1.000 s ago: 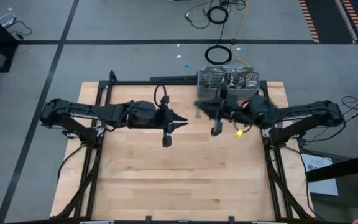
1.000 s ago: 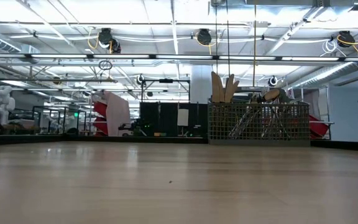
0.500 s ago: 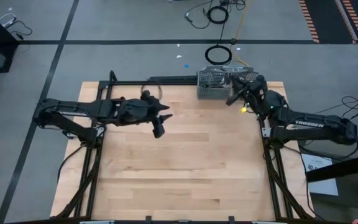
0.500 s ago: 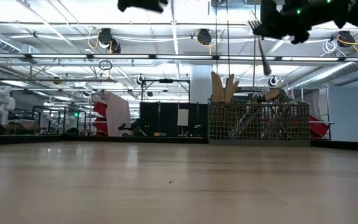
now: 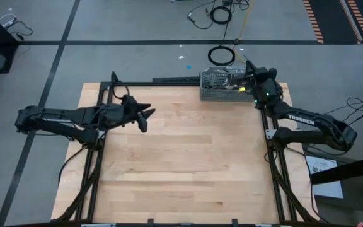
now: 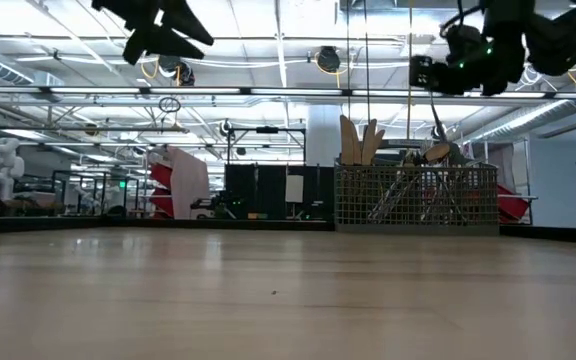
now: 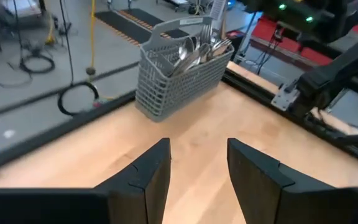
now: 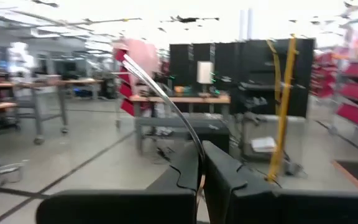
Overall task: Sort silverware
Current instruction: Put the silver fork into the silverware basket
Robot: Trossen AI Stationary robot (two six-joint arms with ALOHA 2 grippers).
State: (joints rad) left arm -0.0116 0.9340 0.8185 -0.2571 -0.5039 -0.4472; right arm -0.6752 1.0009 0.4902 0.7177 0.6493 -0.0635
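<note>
A grey mesh caddy (image 5: 221, 85) stands at the table's far right corner with several pieces of silverware (image 7: 194, 50) upright in it. My right gripper (image 8: 201, 152) hovers high by the caddy's right end (image 5: 247, 68), shut on one slim shiny piece of silverware (image 8: 160, 93); which kind it is I cannot tell. My left gripper (image 7: 197, 171) is open and holds nothing. It hangs high over the table's left part (image 5: 145, 118), pointing toward the caddy. My right gripper pinches the slim silver piece between its two fingers, at one end (image 8: 196, 142). The fingers point about level toward the room beyond the table's far edge. The piece sticks out ahead of the fingertips in a slight curve, lifted clear of everything.
The caddy (image 6: 415, 197) also holds pale wooden utensils (image 6: 360, 140). Bare wooden tabletop (image 5: 181, 164) spreads between the arms. A black frame rail (image 7: 55, 137) runs along the table's far edge, with cables on the floor beyond it.
My right gripper has swung from over the table's middle toward the far right corner, beside the caddy, turning from pointing left across the table to pointing toward the far side, with the silver piece still in its fingers. My left gripper has drawn back toward the table's left edge.
</note>
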